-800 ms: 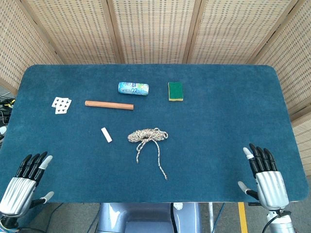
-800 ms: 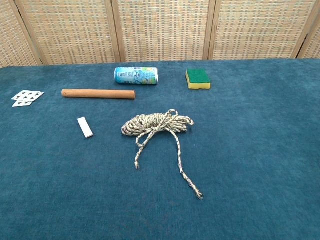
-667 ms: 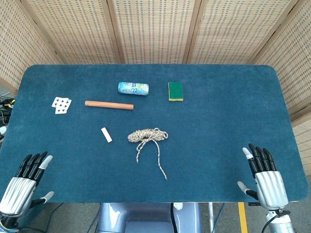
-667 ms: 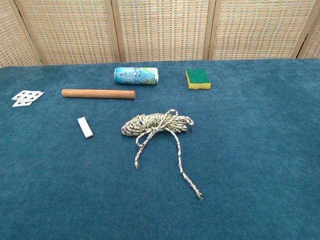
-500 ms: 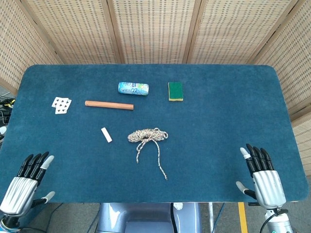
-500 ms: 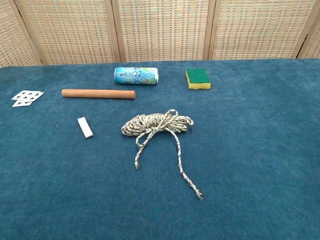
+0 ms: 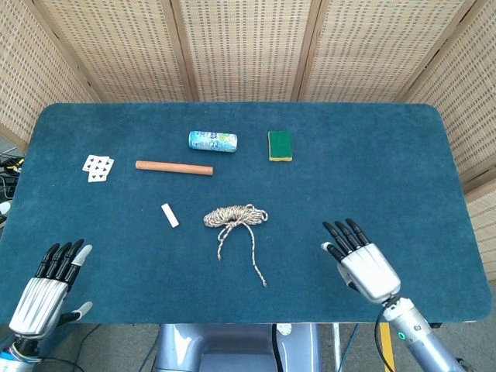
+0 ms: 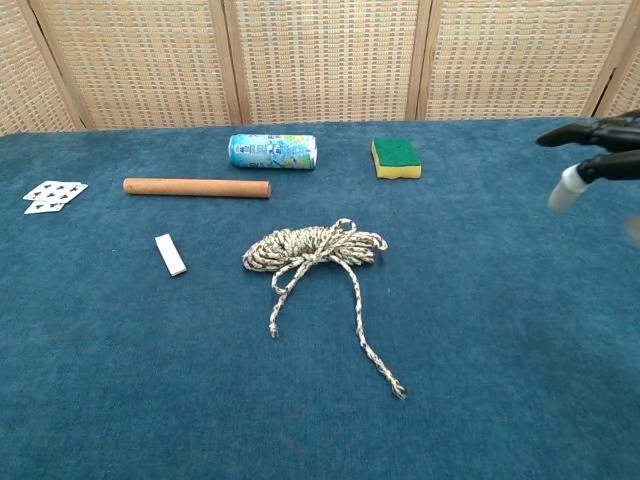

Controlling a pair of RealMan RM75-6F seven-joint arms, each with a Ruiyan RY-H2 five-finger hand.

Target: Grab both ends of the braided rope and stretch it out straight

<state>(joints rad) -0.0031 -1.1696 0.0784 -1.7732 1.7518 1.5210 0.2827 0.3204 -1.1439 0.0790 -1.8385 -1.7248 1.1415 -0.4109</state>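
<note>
The braided rope (image 7: 235,216) (image 8: 314,246) lies coiled in a loose bundle at the table's middle, with two loose ends trailing toward the near edge: a short one (image 8: 273,331) and a longer one (image 8: 398,391). My right hand (image 7: 361,261) hovers over the table to the right of the rope, fingers spread and holding nothing; its fingertips (image 8: 563,190) show at the right edge of the chest view. My left hand (image 7: 48,286) stays at the near left corner, fingers apart and empty. Neither hand touches the rope.
Behind the rope lie a wooden rod (image 7: 173,167), a drink can (image 7: 212,141) on its side and a green sponge (image 7: 280,145). A small white block (image 7: 169,215) sits left of the rope, playing cards (image 7: 98,167) further left. Wicker screens stand behind the table.
My right hand has moved left and forward from the table's near right corner, over the cloth toward the rope, and now enters the chest view. The left hand shifted only slightly. The rope is unmoved.
</note>
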